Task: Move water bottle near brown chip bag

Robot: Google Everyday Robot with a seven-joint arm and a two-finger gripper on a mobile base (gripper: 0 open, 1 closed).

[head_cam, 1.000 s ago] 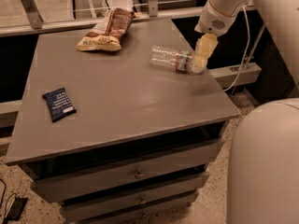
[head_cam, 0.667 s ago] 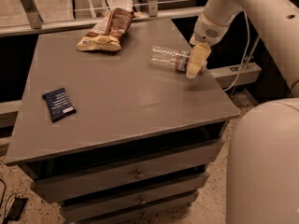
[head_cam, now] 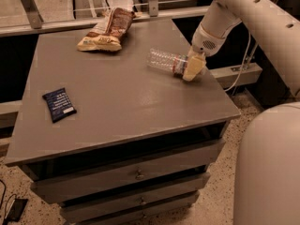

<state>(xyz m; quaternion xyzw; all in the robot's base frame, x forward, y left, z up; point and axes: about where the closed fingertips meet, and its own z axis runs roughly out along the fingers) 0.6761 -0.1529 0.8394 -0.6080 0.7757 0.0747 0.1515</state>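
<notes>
Water bottle is lying sideways, far right on the bench, well apart from the brown chip bag. Gripper is sitting at its label end; closure cannot be told. Recommend securing firmly, travelling left.

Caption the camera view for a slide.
Gripper at the label end of the water bottle lying on the cabinet, brown chip bag farther back.

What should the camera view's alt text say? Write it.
The robot's gripper sits at one end of a water bottle lying on its side on a gray table. A brown chip bag lies at the far edge, a dark blue packet near the left.
</notes>
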